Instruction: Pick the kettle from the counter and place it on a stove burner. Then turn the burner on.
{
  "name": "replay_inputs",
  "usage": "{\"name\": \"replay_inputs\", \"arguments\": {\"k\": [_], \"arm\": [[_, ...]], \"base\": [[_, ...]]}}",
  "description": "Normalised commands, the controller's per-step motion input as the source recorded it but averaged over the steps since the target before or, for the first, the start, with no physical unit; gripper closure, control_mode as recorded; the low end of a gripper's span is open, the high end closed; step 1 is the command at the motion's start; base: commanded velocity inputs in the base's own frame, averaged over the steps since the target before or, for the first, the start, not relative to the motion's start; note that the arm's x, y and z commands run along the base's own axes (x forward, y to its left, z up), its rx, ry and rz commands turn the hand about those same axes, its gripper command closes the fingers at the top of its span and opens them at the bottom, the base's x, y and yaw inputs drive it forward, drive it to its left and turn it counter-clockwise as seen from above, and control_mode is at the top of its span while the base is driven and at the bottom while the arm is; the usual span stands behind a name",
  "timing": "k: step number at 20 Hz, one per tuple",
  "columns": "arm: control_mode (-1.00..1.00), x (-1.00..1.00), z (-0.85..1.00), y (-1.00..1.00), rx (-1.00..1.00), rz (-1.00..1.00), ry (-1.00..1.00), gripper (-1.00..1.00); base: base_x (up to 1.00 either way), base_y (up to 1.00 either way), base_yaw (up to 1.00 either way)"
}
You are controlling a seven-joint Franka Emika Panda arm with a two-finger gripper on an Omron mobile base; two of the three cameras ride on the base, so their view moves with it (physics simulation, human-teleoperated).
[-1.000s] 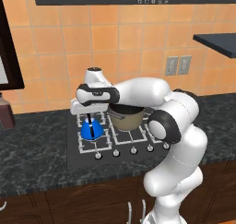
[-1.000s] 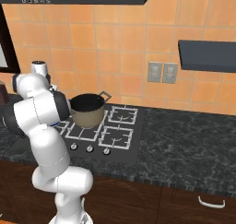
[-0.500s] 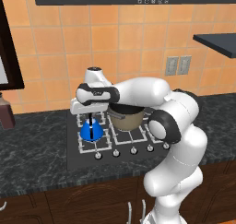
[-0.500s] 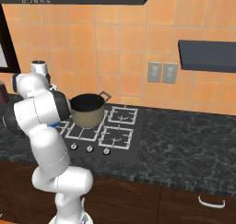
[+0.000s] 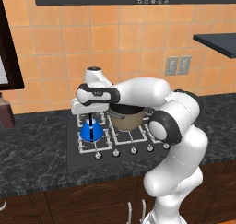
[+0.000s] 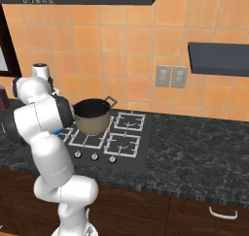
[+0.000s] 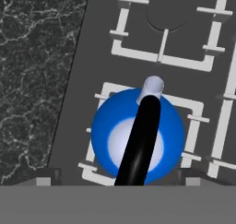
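Broadly, the counter (image 5: 37,158) is seen as a long dark marbled band across the middle of the left base view, with brown cabinet fronts along the bottom edge and orange wall tiles above. A dark stove top (image 6: 131,155) is set into it, carrying silver-white wire grates and a row of round knobs (image 5: 133,150) along its near edge. A bronze-brown pot (image 6: 91,116) with a dark inside is placed on a grate left of centre in the right base view. The white arm is bent over the stove from the lower right of the left base view, and its gripper (image 5: 91,118) is held directly above the kettle (image 5: 91,131), left of centre in that frame. The blue kettle is set upright on the stove burner (image 7: 192,119) at the front left of the stove, beside the pot. From the hand view, the kettle is shown in the lower middle, its black handle (image 7: 140,142) arched over the pale silvery top and its short spout (image 7: 151,87) pointed toward the top of the frame. The gripper's fingers are spread wide, one tip at each lower corner of the hand view, apart from the kettle and clamped on nothing.
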Motion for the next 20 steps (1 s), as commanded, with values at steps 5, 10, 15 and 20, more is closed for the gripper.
{"name": "replay_inputs", "arguments": {"k": [5, 10, 15, 20], "arm": [[-1.00, -0.11, 0.39, -0.12, 0.00, -0.07, 0.00, -1.00], [-1.00, -0.49, 0.27, -0.29, 0.00, -0.12, 0.00, -1.00], [-1.00, -0.99, 0.02, -0.30, 0.00, -0.13, 0.05, -1.00], [-1.00, -0.98, -0.03, -0.15, 0.00, -0.11, 0.19, -1.00]], "base": [[0.00, 0.00, 0.00], [0.00, 0.00, 0.00], [0.00, 0.00, 0.00], [0.00, 0.00, 0.00]]}}
